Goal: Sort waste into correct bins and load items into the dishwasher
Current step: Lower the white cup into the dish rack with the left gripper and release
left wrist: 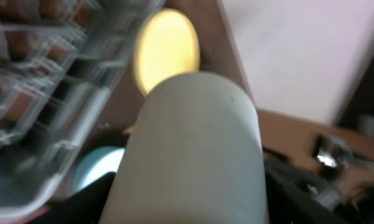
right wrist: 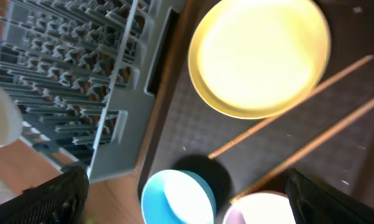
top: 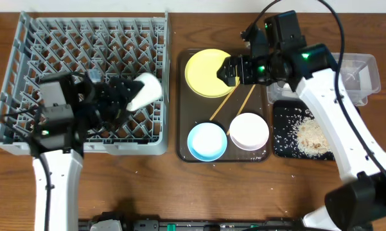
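The left gripper (top: 123, 96) holds the small white cup (top: 145, 91) tilted sideways above the grey dish rack (top: 64, 38). Let go crooked, the cup could snag there and roll out (the blurred wrist view may hide a loose grip). The right gripper (top: 230, 69), spread wide, hangs over the yellow plate (top: 202, 74). A wooden surface (top: 148, 186) lies below both, with a pale wall (left wrist: 311, 43) beyond its edge.

Plate (top: 209, 72): one
Cup (top: 145, 91): one
Bowls: two, a blue bowl (top: 207, 141) and a white bowl (top: 248, 131)
Chopsticks (top: 223, 106): two
Rack (top: 64, 38): one
Trays: two, a brown tray (top: 194, 106) and a black tray (top: 279, 144)
Tub (top: 366, 77): one
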